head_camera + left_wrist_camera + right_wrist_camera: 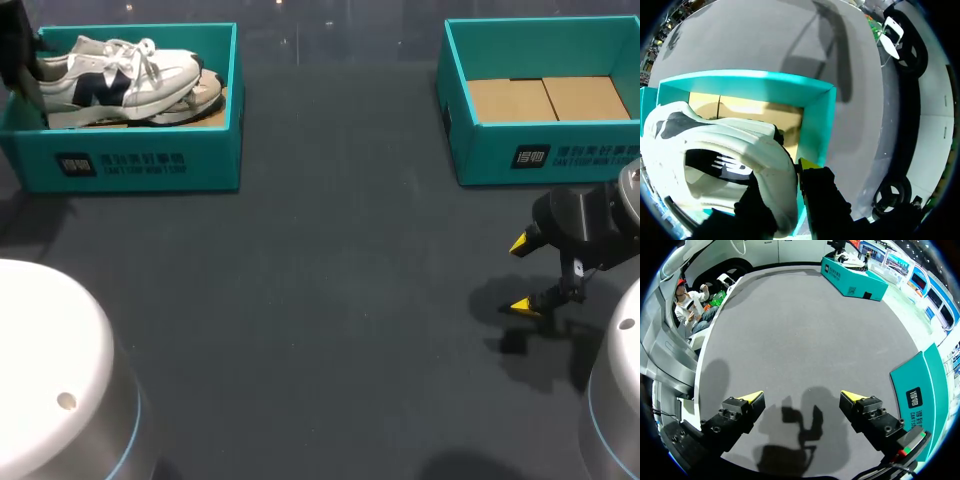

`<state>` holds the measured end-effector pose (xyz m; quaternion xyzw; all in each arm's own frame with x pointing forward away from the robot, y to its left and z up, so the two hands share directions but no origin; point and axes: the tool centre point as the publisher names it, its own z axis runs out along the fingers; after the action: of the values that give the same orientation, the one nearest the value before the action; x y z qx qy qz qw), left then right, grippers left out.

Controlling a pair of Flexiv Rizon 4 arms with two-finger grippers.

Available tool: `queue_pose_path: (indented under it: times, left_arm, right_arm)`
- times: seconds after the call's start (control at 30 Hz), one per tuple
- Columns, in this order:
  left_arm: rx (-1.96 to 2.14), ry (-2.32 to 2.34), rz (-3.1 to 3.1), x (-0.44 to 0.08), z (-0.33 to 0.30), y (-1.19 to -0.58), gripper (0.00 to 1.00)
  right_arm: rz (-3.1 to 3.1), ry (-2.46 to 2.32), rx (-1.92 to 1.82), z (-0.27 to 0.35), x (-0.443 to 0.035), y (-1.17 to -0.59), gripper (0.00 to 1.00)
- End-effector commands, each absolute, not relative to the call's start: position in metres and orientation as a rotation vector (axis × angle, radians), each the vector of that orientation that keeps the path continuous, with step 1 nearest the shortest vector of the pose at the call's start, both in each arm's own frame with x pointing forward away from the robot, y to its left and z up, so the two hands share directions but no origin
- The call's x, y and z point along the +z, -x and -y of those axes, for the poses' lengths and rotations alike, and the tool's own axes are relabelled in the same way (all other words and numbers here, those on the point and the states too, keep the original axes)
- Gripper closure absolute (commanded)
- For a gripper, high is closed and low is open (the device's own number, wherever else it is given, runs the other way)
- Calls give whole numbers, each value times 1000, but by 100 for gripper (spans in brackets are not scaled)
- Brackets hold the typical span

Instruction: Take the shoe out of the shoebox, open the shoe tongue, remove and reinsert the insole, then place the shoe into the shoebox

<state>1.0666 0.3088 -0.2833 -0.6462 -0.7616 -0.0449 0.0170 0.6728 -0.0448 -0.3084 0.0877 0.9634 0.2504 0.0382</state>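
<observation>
Dark grey table seen from the head view, bearing a teal shoebox at upper left of frame and a second shoebox at upper right, the latter showing a bare cardboard floor. White shoe with dark side marking being lifted out of the upper-left shoebox, toe toward frame centre. At its heel end, left gripper. Per left wrist view, jaws closed on the heel collar, one finger inside the shoe, the yellow-tipped one outside beside the box wall. At lower right, below the second shoebox, right gripper over bare table, jaws spread wide, holding nothing.
</observation>
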Motion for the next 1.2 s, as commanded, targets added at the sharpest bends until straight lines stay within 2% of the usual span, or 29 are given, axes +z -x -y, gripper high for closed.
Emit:
queue_pose_path:
  times: [0.03, 0.5, 0.97, 1.03, 1.2]
  left_arm:
    - [-164, 2035, 2349, -255, -306, -1058, 100]
    - [-272, 1988, 2387, -172, -292, -1042, 100]
    - [-272, 1988, 2387, -172, -292, -1042, 100]
    - [-220, 1970, 2375, -184, -291, -1036, 100]
    - [-304, 1978, 2420, -140, -287, -1012, 100]
  right_arm:
    - [-2954, -269, 765, 45, -309, -671, 0]
    - [-2954, -269, 765, 45, -309, -671, 0]
    - [-2954, -269, 765, 45, -309, -671, 0]
    - [-2954, -269, 765, 45, -309, -671, 0]
    - [-2954, -269, 765, 45, -309, -671, 0]
